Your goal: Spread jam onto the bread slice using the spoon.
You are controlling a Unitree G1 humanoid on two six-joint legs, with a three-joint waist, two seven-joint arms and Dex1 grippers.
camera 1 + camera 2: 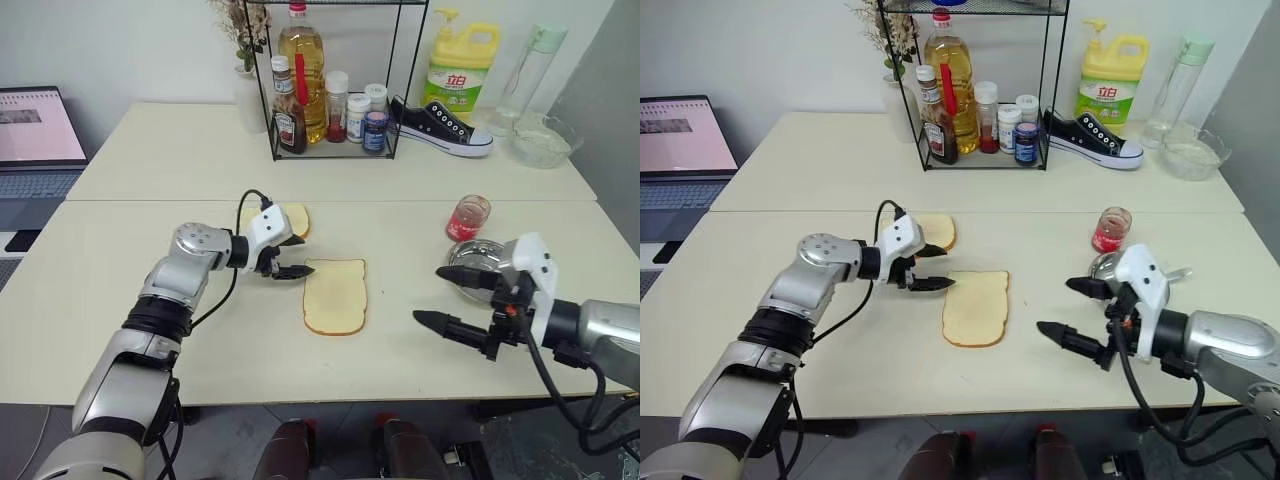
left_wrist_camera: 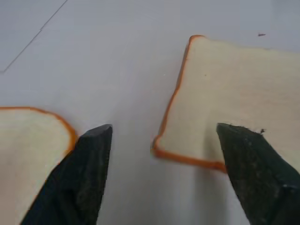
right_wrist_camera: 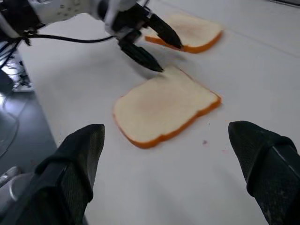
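The bread slice point(image 1: 335, 297), pale cream with a thin golden crust, lies flat in the middle of the near table. My left gripper point(image 1: 305, 256) is open just above its far left corner. One finger point(image 2: 253, 168) is over the slice and the other point(image 2: 89, 159) is beside a second slice point(image 1: 293, 218); nothing is held. My right gripper point(image 1: 430, 295) is open and empty to the right of the bread slice, a hand's width away. The jam is in view behind my right gripper.
A small glass jar point(image 1: 468, 217) with red inside and a metal bowl point(image 1: 470, 255) stand behind the right gripper. On the far table are a wire rack point(image 1: 335, 90) of bottles, a black sneaker point(image 1: 440, 125), a yellow detergent bottle point(image 1: 460, 70) and a glass bowl point(image 1: 545, 140). A laptop point(image 1: 35, 130) is far left.
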